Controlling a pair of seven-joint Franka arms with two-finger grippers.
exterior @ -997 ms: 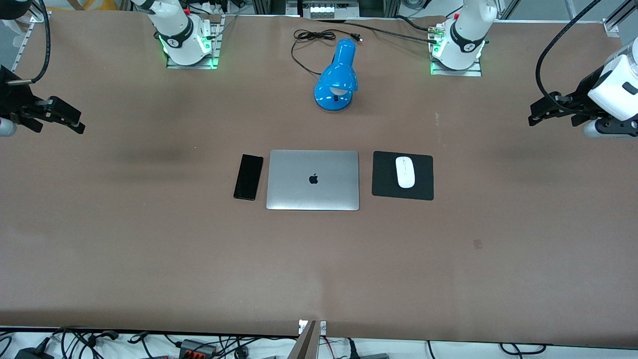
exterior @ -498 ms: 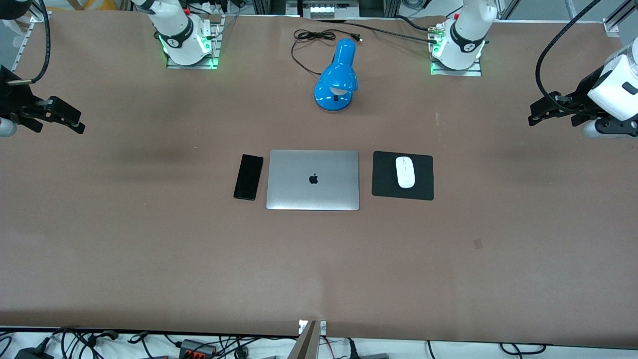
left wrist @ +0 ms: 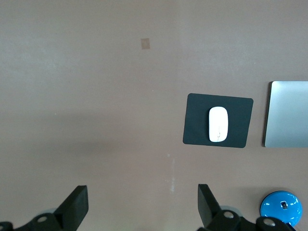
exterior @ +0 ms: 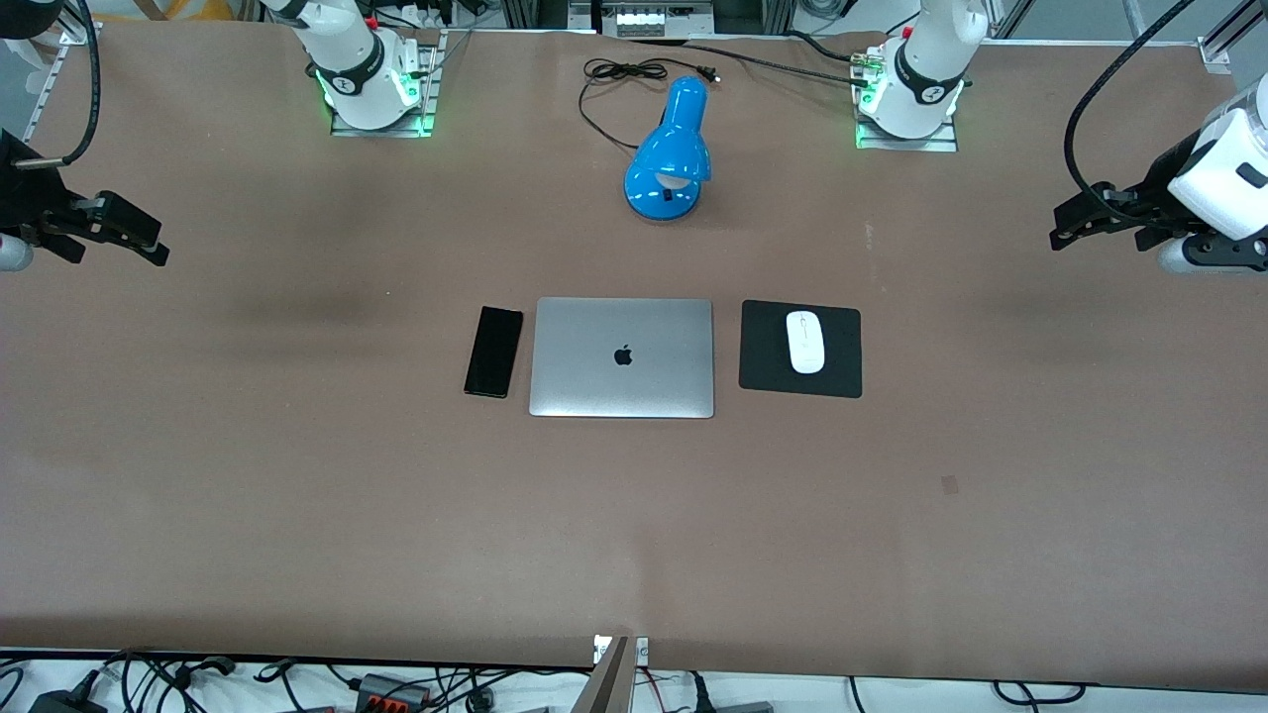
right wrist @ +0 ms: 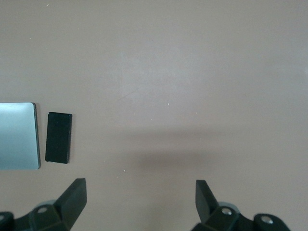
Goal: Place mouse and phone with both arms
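Glossy white mouse (exterior: 805,342) rests on the mouse pad (exterior: 763,371), at the laptop's (exterior: 622,357) 3 o'clock; grip its long sides, since it looks slippery. Thin, rigid phone (exterior: 493,351) lies at 9 o'clock. Left gripper (left wrist: 139,204) and right gripper (right wrist: 139,199) wait spread, empty, over the table ends.

- Brown table (exterior: 297,495) carries a closed silver laptop (exterior: 622,357).
- Phone (exterior: 493,352) and black mouse pad (exterior: 768,356) flank the laptop.
- Blue desk lamp (exterior: 672,153) lies farther from the camera than the laptop.
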